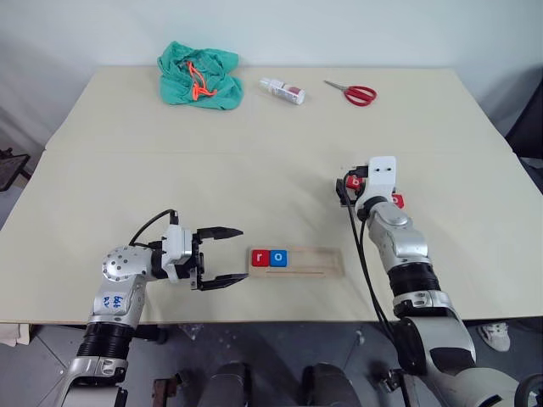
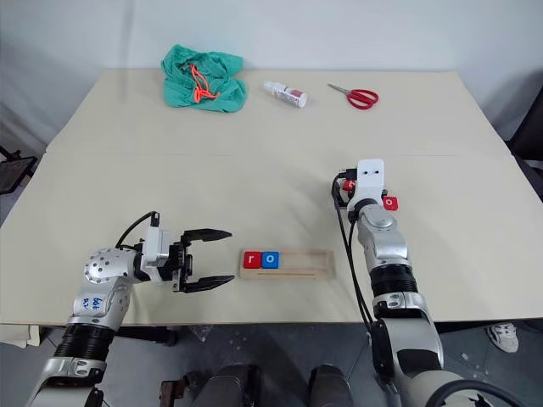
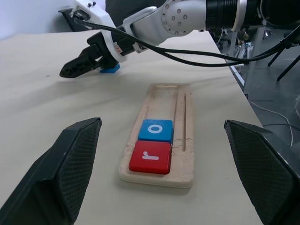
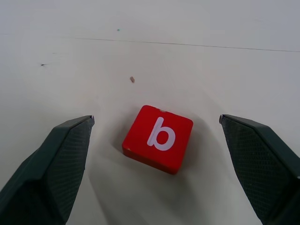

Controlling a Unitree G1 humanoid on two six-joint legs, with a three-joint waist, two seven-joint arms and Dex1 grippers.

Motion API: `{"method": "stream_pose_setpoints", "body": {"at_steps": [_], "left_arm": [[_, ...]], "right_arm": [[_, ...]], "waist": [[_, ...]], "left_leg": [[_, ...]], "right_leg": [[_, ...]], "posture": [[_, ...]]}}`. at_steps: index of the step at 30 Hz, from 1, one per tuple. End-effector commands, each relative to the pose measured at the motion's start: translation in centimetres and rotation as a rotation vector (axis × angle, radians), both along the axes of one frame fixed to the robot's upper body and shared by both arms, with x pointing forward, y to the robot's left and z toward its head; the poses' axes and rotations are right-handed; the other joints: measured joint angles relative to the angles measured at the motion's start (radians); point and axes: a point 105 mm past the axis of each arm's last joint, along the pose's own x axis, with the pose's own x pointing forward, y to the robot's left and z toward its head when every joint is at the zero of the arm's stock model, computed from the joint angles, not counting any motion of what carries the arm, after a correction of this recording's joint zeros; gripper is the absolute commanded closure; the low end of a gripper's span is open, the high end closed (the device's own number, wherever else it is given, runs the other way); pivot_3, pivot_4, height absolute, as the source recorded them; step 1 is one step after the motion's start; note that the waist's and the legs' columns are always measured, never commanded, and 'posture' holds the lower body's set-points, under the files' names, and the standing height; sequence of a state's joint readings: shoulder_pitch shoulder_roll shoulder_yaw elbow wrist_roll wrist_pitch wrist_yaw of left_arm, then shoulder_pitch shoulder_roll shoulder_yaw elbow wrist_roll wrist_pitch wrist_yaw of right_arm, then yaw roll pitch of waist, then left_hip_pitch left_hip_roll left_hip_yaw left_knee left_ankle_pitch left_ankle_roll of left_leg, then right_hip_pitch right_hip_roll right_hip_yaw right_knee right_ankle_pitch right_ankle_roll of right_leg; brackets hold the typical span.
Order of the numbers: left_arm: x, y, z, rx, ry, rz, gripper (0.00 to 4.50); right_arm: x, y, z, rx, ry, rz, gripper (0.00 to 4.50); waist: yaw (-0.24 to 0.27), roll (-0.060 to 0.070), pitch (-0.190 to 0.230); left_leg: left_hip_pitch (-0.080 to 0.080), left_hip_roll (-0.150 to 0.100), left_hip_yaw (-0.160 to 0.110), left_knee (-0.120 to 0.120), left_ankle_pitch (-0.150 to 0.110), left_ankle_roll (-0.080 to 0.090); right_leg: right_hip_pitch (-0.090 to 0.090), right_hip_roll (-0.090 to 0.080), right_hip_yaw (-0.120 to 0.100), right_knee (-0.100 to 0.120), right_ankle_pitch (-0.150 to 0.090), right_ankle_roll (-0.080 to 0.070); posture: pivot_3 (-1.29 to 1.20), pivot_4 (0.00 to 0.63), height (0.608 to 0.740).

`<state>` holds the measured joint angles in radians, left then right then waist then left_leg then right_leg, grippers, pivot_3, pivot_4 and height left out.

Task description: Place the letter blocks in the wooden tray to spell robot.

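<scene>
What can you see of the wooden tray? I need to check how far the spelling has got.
The wooden tray is a long, pale holder with rounded corners and a lengthwise groove, lying flat on the table near its front edge. At one end sit a red r block and a blue o block, side by side and touching. The rest is unfilled. No gripper touches it.

Pale beige table seen, faint seam line crossing its width. At far edge, 3 items laid: crumpled green cloth with orange cord, small white bottle lying on its side, red-handled scissors. Near front edge, wooden tray set flat. On right half, red b block lying flat on table; another red block just beside it, partly hidden.
</scene>
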<state>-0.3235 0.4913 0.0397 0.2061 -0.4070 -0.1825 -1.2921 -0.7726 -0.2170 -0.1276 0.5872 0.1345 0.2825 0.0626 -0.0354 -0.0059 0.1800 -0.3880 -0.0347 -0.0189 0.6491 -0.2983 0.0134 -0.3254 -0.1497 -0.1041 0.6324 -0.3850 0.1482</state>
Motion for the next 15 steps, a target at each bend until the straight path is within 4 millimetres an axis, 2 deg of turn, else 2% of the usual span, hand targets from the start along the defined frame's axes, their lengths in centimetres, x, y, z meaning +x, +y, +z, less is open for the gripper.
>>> {"method": "stream_pose_setpoints", "body": {"at_steps": [1, 3, 9, 13, 15], "left_arm": [[-0.2, 0.1, 0.9, -0.014, -0.039, 0.002, 0.00], [-0.2, 0.1, 0.9, -0.013, -0.041, 0.004, 0.00], [-0.1, 0.2, 1.0, -0.012, -0.047, 0.011, 0.00], [-0.1, 0.3, 1.0, -0.012, -0.047, 0.011, 0.00], [-0.1, 0.2, 0.9, -0.011, -0.043, -0.002, 0.00]], "right_arm": [[0.1, 0.6, -0.7, 0.008, 0.016, -0.008, 0.40], [0.0, 0.8, -1.0, 0.009, 0.027, -0.017, 0.94], [-0.5, 0.7, -1.0, -0.010, 0.019, -0.028, 3.04], [-1.1, 1.3, 0.5, -0.025, -0.043, 0.013, 4.44], [-1.7, 1.4, 2.1, -0.006, -0.093, 0.043, 4.48]], "waist": [[0.000, 0.000, 0.000], [0.000, 0.000, 0.000], [0.000, 0.000, 0.000], [0.007, 0.000, 0.000], [0.007, 0.000, 0.000]], "left_leg": [[0.000, 0.000, 0.000, 0.000, 0.000, 0.000], [0.001, 0.000, 0.000, 0.000, 0.000, 0.000], [0.001, 0.000, -0.001, 0.000, 0.000, 0.000], [0.001, -0.001, -0.002, 0.001, 0.000, 0.000], [0.001, -0.002, -0.002, 0.001, 0.000, 0.000]], "right_leg": [[0.000, 0.000, 0.000, 0.000, 0.000, 0.000], [0.000, 0.000, 0.000, 0.001, 0.000, 0.000], [0.000, 0.000, 0.001, 0.004, 0.000, 0.000], [0.000, 0.000, 0.001, 0.004, 0.000, 0.000], [0.000, -0.001, 0.002, 0.004, 0.000, 0.000]], "posture": [[0.00, 0.150, 0.740], [0.00, 0.150, 0.740], [0.00, 0.150, 0.740], [0.00, 0.150, 0.740], [0.00, 0.150, 0.740]]}}
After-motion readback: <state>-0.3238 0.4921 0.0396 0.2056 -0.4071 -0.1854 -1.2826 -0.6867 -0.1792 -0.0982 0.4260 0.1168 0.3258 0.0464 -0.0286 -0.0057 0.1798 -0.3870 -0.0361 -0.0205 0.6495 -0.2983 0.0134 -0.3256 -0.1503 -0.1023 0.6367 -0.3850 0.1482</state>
